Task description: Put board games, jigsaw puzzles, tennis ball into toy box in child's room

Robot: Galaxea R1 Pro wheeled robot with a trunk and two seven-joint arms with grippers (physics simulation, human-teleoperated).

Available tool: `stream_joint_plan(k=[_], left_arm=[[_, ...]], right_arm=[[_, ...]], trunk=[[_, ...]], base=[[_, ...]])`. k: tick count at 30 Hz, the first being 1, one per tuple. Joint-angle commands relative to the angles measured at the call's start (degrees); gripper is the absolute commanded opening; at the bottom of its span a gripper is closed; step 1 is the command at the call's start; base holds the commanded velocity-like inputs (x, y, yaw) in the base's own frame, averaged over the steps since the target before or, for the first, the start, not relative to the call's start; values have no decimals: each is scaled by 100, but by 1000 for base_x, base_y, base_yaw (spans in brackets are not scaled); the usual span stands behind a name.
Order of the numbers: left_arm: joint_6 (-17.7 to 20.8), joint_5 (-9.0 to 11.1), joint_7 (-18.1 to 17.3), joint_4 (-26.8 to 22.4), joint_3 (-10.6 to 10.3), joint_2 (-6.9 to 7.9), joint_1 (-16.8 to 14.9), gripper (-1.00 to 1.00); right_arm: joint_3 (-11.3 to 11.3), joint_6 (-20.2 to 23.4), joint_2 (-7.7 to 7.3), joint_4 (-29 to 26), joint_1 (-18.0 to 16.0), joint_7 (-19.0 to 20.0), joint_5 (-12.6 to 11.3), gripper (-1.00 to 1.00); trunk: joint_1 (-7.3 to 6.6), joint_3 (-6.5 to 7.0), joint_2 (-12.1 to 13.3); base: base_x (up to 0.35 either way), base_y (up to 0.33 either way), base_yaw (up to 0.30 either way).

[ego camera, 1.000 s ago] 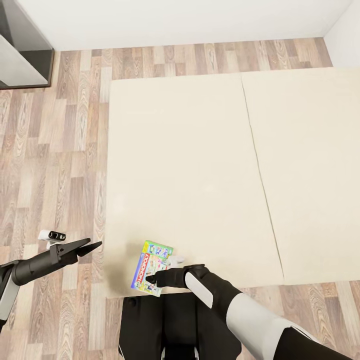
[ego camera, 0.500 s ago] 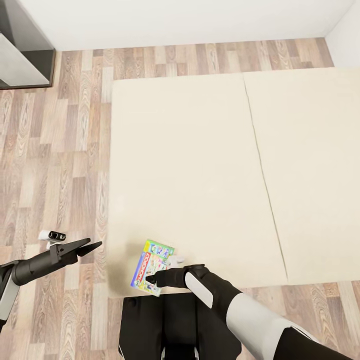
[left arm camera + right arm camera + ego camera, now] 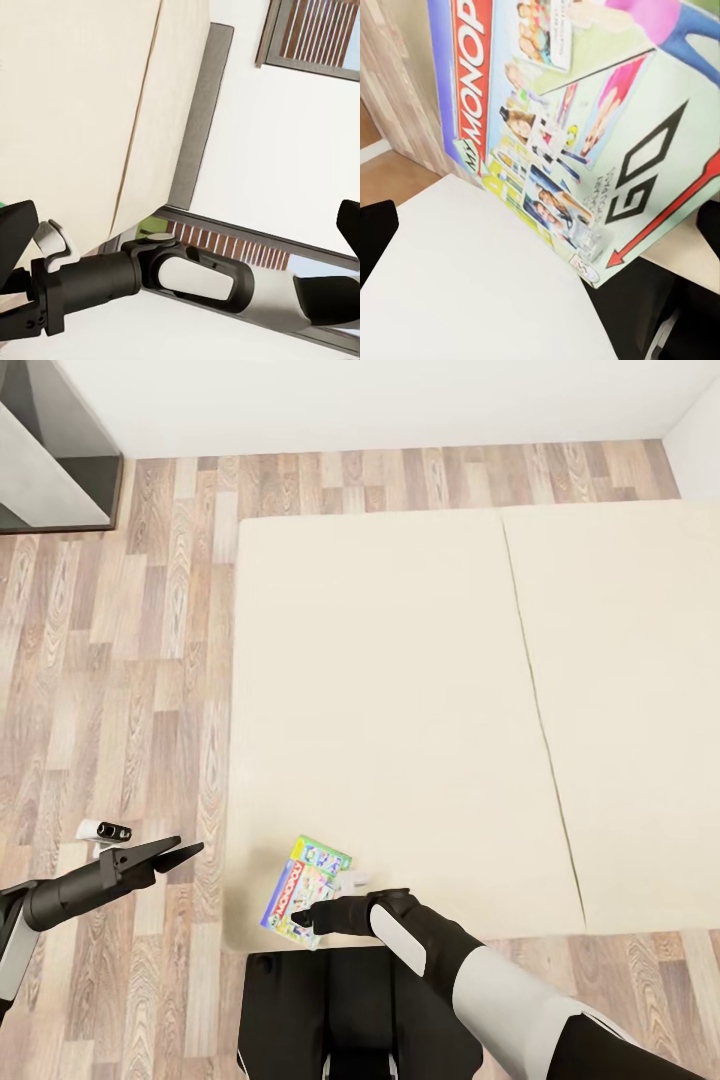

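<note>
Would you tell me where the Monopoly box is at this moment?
In the head view the Monopoly box lies flat on the bed, at its near left corner, directly beside the right tool.

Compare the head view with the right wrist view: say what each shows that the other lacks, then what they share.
Head view alone: the left gripper open over the wood-plank floor, and the wide spread of the beige bed. Right wrist view alone: the box's print up close, with the red banner and the black GO and red arrow, and a white panel below it. Both: the Monopoly box, lying at the bed's near edge.
</note>
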Motion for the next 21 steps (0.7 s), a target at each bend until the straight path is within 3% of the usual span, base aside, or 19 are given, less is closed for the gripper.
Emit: stream_joint_plan(k=[1,21], left_arm=[[62,-3,-23,-1,2,2,0,100],[61,-3,-23,-1,0,1,2,100]], right_arm=[[12,11,0,2,-5,8,-8,100],[12,11,0,2,-5,6,-8,100]], trunk=[[3,-5,-9],[3,-5,-9]], base=[[0,56,3],[0,35,0]])
